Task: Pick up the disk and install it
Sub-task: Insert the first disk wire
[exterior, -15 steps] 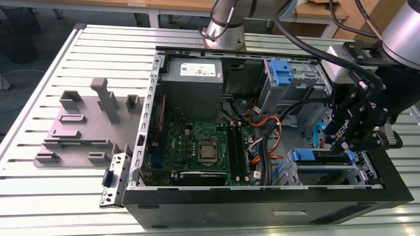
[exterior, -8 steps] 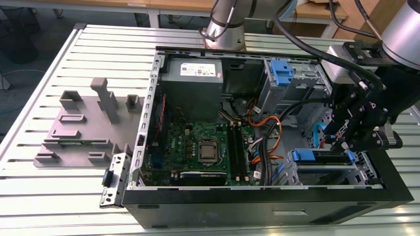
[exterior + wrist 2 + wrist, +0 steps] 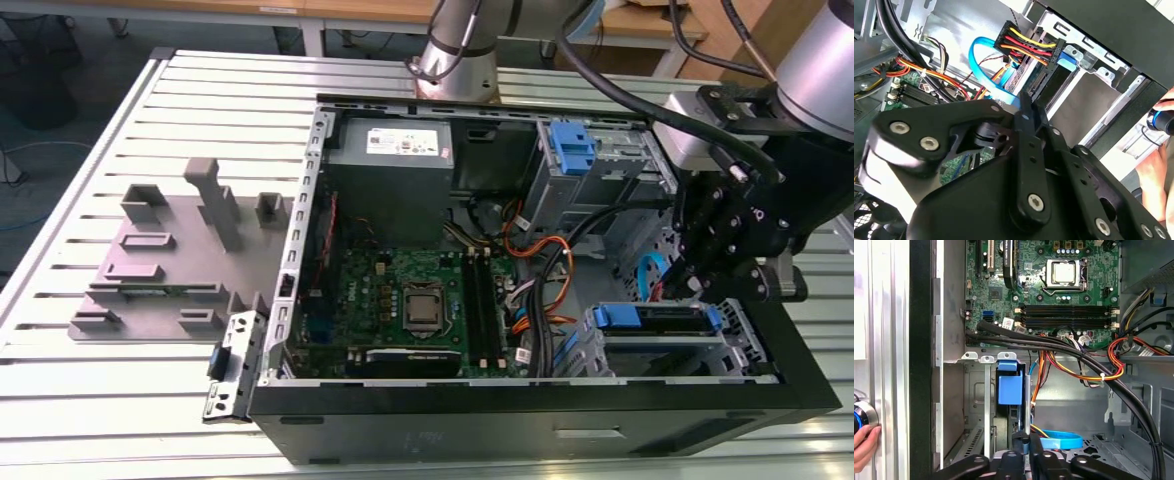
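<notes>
A slatted table (image 3: 80, 400) of pale ribbed metal lies under even, flat light, and beyond its far edge are a grey-blue floor (image 3: 54, 170) and light wooden desks (image 3: 254, 8) on white legs (image 3: 312, 40) — more wood (image 3: 747, 35) at the exterior view's right.

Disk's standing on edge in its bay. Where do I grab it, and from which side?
Probably the disk's exposed narrow edge, pinched across its thickness, coming straight down through the case's open side. It stands on edge in the metal bay, whose walls cover its flat faces, and cables crowd one side.
</notes>
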`<state>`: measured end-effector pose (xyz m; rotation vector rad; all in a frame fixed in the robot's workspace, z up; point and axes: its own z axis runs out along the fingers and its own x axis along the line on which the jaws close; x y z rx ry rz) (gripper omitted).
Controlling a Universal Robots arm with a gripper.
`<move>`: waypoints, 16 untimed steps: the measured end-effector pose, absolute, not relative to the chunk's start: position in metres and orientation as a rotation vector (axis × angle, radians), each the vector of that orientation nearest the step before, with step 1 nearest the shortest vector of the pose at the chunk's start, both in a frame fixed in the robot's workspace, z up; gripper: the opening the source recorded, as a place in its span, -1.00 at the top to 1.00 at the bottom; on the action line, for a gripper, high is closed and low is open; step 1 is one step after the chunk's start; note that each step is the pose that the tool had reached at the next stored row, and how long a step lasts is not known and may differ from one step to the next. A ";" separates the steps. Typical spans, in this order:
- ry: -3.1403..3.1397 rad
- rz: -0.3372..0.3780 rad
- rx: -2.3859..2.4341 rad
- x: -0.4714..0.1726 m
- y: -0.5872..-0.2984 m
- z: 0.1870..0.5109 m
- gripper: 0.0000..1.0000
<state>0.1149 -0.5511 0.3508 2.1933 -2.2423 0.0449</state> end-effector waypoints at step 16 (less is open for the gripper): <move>-2.246 0.038 2.196 0.115 -0.552 0.350 0.68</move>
